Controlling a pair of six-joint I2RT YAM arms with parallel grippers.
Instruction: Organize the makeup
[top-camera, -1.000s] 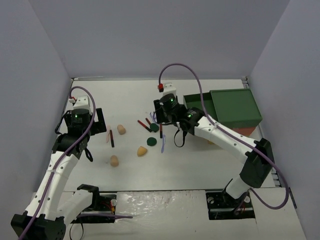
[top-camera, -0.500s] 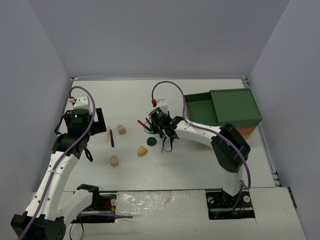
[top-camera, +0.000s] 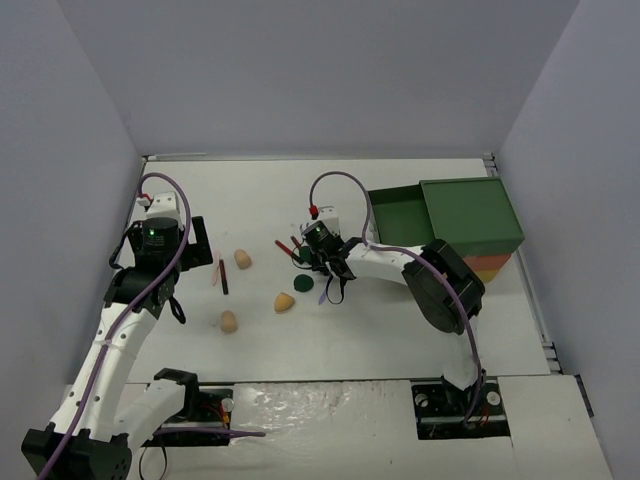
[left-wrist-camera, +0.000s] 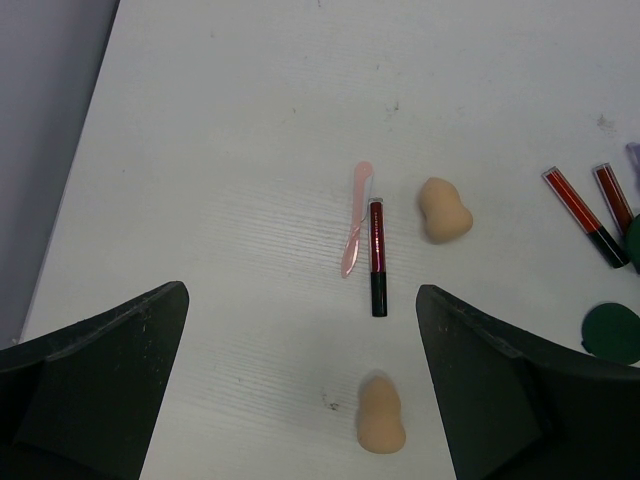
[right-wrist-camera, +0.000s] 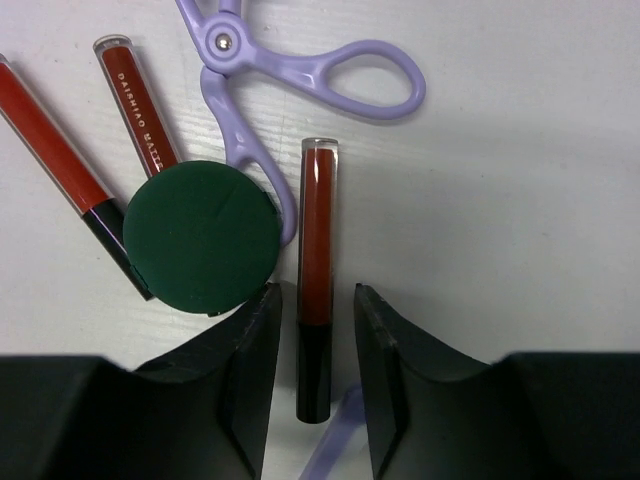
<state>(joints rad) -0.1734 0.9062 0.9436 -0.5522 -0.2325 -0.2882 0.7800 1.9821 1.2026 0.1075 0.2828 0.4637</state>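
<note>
I have the right gripper (right-wrist-camera: 316, 292) down at the worktop (right-wrist-camera: 520, 200), its jaws apart with one on each side of a dark red stick (right-wrist-camera: 318, 240) that has a black cap. A thin strip of worktop shows between the stick and each finger, so nothing is clamped. Just left of that stick lies a green disc (right-wrist-camera: 202, 237), touching the handle of a lilac tool (right-wrist-camera: 300, 75) with scissor-like loops. The handle runs down between disc and stick. Two more red sticks (right-wrist-camera: 60, 160) lie slanted on the disc's other side, and one of them runs under its edge.

My left gripper (left-wrist-camera: 300, 292) hangs above the worktop with its jaws wide apart, holding nothing. Ahead of it a pink stick (left-wrist-camera: 356, 220) and a black-capped stick (left-wrist-camera: 376, 255) lie side by side, almost touching. A tan sponge (left-wrist-camera: 443, 208) sits just right of them, and a second sponge (left-wrist-camera: 381, 415) lies nearer the gripper.

From above, a third sponge (top-camera: 284, 301) lies between the two arms, near a second green disc (top-camera: 304, 284). The green-topped box (top-camera: 470, 215) stands at the worktop's right side, well apart from the loose items.
</note>
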